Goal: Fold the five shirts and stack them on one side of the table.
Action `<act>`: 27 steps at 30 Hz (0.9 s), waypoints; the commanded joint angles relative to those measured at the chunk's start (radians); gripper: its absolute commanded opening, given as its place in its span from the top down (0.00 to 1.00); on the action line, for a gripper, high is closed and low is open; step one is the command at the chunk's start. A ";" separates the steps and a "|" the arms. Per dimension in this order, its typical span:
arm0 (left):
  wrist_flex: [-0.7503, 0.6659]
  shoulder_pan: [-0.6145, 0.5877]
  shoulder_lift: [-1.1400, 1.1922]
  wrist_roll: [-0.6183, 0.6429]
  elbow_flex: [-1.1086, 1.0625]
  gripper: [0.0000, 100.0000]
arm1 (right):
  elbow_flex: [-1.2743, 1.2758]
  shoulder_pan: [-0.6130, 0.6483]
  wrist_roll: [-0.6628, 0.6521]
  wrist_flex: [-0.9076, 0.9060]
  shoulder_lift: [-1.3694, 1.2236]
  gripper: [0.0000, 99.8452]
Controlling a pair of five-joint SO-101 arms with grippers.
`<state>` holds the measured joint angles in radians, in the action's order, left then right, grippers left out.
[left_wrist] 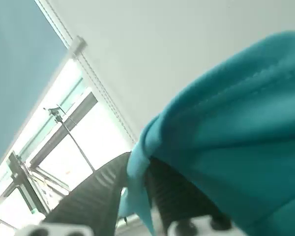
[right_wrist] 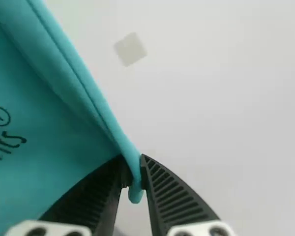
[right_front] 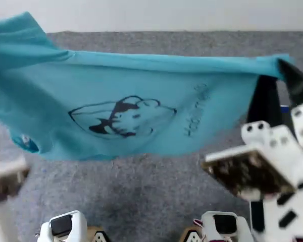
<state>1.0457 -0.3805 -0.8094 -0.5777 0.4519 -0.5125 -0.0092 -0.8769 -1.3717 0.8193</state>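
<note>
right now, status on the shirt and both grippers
Left gripper shut on shirt. Right gripper shut on its hem. Shirt stretched in the air between them, print showing, not yet folded. Grey table beneath.

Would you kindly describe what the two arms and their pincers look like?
Both arms are white plastic with black parts, as the right arm shows. The left pincer and right pincer have black, tapered fingers with ribbed inner faces on white mounts.
</note>
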 commanded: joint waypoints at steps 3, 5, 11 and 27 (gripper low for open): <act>-0.015 -0.002 0.002 -0.011 0.137 0.99 | -0.021 -0.097 -0.011 -0.002 0.084 0.99; 0.011 -0.002 0.000 -0.011 0.156 0.99 | -0.018 -0.116 -0.038 -0.047 0.101 0.99; 0.186 0.005 0.017 -0.051 0.024 0.99 | 0.026 -0.116 -0.103 -0.180 0.031 0.99; -0.282 0.167 0.025 -0.249 -1.066 0.99 | 0.723 0.016 -0.104 0.090 -0.174 0.99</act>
<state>1.0058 -0.2256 -0.7833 -0.8124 -0.4641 0.1243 -0.0015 -0.9766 -1.4438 0.6582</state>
